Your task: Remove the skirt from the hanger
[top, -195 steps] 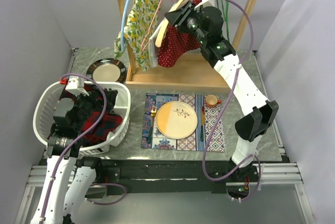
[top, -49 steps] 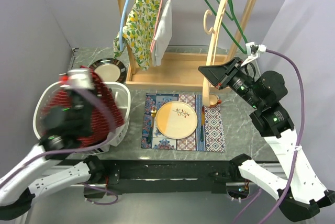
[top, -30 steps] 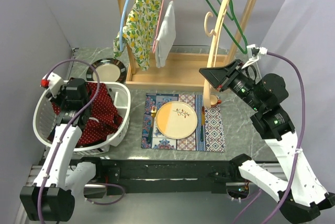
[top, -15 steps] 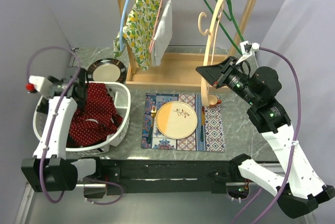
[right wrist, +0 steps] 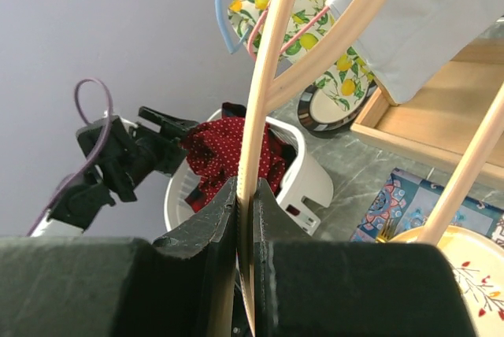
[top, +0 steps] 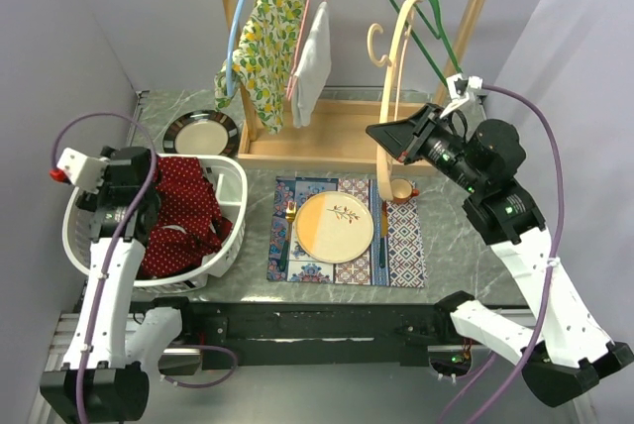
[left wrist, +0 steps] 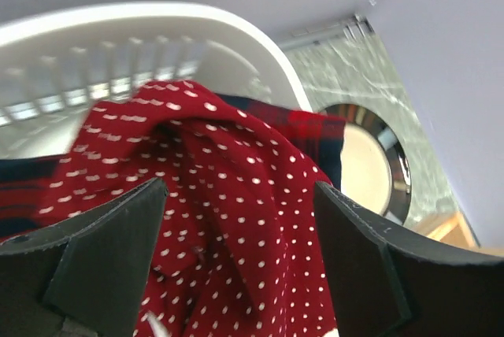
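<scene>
The red polka-dot skirt (top: 183, 211) lies heaped in the white laundry basket (top: 230, 178) at the left, off the hanger. My left gripper (top: 134, 204) hovers just above it, open and empty; in the left wrist view the skirt (left wrist: 236, 156) fills the space below the spread fingers (left wrist: 106, 254). My right gripper (top: 379, 137) is shut on the bare wooden hanger (top: 393, 77) and holds it upright in front of the rack's right side. The right wrist view shows the jaws (right wrist: 245, 195) clamped on the hanger's arm (right wrist: 268, 53), with the skirt (right wrist: 228, 152) far below.
The wooden rack (top: 347, 147) holds a lemon-print garment (top: 263, 43), a pale cloth (top: 312, 53) and a green hanger (top: 426, 8). A plate (top: 335, 226) lies on a patterned placemat, with a cup (top: 401, 189) beside it. A dark-rimmed plate (top: 201, 134) sits behind the basket.
The skirt went from the hanger into the basket with my left gripper, which has let it go and drawn back. My right gripper has moved the bare hanger away from the rack.
</scene>
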Controlling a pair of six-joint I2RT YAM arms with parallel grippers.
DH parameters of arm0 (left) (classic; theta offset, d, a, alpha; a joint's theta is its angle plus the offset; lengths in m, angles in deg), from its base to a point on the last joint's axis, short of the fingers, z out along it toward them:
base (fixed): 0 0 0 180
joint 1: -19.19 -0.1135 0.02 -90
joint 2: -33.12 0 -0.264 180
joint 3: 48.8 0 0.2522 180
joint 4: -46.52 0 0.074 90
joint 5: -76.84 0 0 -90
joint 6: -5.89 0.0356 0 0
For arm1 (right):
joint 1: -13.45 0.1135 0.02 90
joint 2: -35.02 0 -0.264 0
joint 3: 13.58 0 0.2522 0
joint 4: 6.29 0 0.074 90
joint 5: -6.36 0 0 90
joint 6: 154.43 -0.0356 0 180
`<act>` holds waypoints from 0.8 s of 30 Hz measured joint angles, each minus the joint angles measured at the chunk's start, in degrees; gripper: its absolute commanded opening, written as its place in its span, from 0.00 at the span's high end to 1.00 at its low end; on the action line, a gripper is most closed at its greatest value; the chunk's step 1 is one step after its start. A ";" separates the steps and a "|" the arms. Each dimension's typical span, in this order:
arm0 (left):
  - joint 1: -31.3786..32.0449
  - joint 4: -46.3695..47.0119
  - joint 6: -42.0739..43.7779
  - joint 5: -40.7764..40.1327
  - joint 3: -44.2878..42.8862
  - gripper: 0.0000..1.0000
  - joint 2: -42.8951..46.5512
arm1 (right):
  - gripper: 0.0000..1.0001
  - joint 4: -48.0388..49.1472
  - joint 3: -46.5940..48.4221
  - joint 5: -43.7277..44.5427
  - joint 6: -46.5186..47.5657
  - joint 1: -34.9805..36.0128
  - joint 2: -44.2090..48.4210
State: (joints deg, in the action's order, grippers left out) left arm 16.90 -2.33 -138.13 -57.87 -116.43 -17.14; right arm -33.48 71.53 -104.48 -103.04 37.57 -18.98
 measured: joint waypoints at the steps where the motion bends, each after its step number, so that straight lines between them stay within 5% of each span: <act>1: -0.02 2.51 0.90 0.81 1.62 0.20 -0.11 | 1.00 -0.35 0.61 -0.02 0.28 0.00 -0.61; 5: -2.47 9.11 1.38 8.02 7.15 0.25 -4.87 | 1.00 -0.35 1.38 -0.02 0.70 0.00 -1.53; 12: -5.46 6.19 -8.39 14.10 12.11 0.16 -19.65 | 1.00 0.98 1.38 -1.33 0.55 0.00 -2.40; 17: -5.64 -3.10 -13.33 13.57 4.94 0.01 -18.14 | 1.00 0.83 1.95 -1.75 0.50 0.00 -4.76; 24: 5.31 -6.99 -11.30 4.28 -5.90 0.03 -8.90 | 1.00 2.91 9.22 -5.16 -2.43 0.00 -13.31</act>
State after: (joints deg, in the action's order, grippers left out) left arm 22.21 -9.32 -149.43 -53.59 -122.33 -26.03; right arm -30.57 80.76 -109.64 -105.47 37.57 -32.29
